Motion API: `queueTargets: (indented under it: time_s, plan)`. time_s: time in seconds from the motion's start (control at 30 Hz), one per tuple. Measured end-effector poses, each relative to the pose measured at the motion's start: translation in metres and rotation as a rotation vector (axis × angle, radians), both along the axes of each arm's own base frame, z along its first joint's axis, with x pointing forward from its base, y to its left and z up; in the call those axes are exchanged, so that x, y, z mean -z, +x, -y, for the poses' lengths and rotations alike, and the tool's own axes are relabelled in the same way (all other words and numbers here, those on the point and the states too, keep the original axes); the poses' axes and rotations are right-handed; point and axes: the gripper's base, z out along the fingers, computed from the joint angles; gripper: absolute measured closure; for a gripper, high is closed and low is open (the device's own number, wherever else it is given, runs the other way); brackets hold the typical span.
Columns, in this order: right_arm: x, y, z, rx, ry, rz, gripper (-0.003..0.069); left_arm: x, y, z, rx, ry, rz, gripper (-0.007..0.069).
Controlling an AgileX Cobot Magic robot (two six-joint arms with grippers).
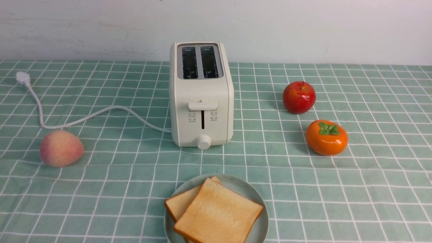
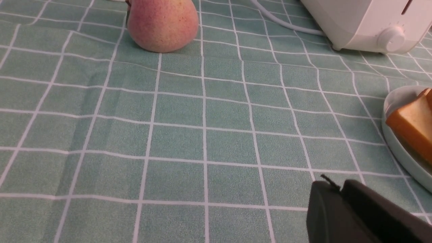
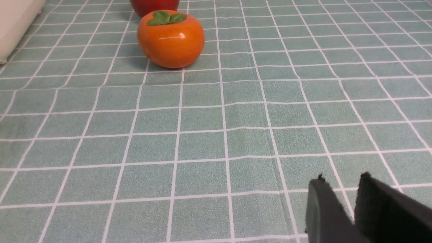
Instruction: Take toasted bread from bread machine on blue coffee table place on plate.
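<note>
Two slices of toasted bread lie overlapping on the plate (image 1: 243, 189) at the front middle of the blue coffee table (image 1: 371, 189): the upper slice (image 1: 217, 213) covers part of the lower one (image 1: 180, 202). The bread machine (image 1: 201, 98) stands behind the plate, both slots empty, lever up. Neither gripper shows in the front view. My left gripper (image 2: 337, 184) is shut and empty, low over the cloth, beside the plate (image 2: 396, 99) and toast (image 2: 411, 128). My right gripper (image 3: 342, 179) is partly open, empty, over bare cloth.
A pink peach (image 1: 60, 148) lies at the left by the toaster's white cord (image 1: 84, 118) and plug (image 1: 23, 77). A red apple (image 1: 299, 97) and an orange persimmon (image 1: 326, 137) sit at the right. A white wall stands behind the table.
</note>
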Motion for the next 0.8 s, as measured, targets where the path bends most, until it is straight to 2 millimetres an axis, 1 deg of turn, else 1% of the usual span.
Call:
queueTargets:
  time_s: [0.8]
  plan:
    - [0.0000, 0.0000, 0.0000, 0.000, 0.000, 0.000, 0.0459, 0.0000, 0.0000, 0.0000, 0.000, 0.000, 0.000, 0.0578]
